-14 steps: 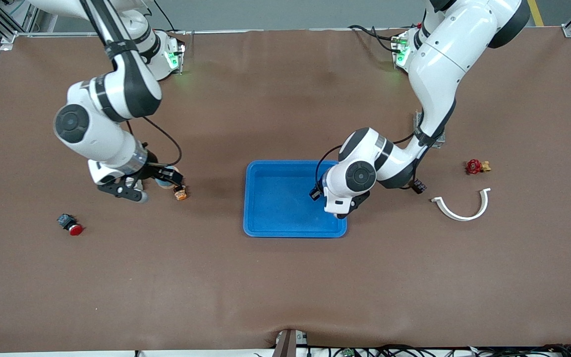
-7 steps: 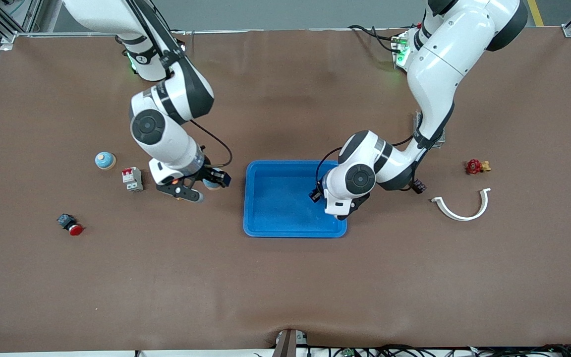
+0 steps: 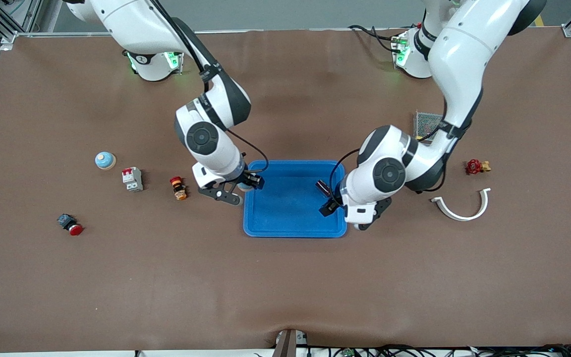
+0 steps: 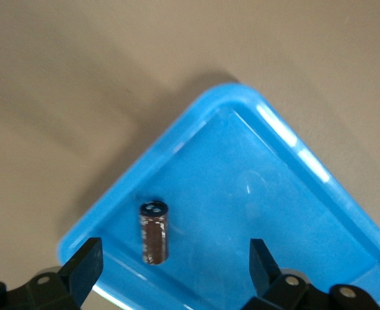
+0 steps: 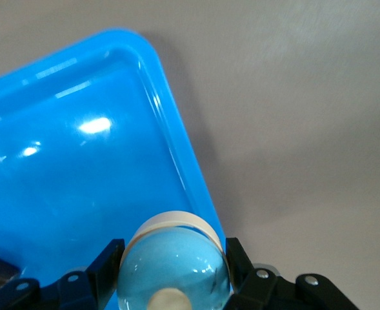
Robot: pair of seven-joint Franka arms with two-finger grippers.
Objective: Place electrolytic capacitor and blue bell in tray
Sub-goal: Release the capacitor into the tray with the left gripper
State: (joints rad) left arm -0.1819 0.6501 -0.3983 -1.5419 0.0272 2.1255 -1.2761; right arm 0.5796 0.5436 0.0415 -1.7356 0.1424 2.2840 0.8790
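Observation:
The bright blue tray (image 3: 285, 218) lies mid-table. In the left wrist view, a dark brown electrolytic capacitor (image 4: 154, 232) lies on its side on the tray (image 4: 273, 187) floor near a corner. My left gripper (image 4: 173, 271) hangs open just above it, its fingers apart from it. In the front view this gripper (image 3: 326, 198) is over the tray's end toward the left arm. My right gripper (image 5: 172, 268) is shut on the blue bell (image 5: 173, 258), a glossy light-blue dome with a cream base. It hovers over the tray rim (image 5: 177, 148) toward the right arm's end, and shows there in the front view (image 3: 247, 184).
Toward the right arm's end lie a second blue-domed bell (image 3: 105, 160), a white and red breaker (image 3: 132, 178), an orange-red button (image 3: 178, 187) and a red-capped switch (image 3: 70, 224). Toward the left arm's end lie a red valve (image 3: 475, 166), a white curved clip (image 3: 461, 208) and a metal grid (image 3: 427, 121).
My left gripper opened and let the capacitor go into the tray, then rose. The right arm carried the blue bell from the right arm's end of the table to the tray's rim.

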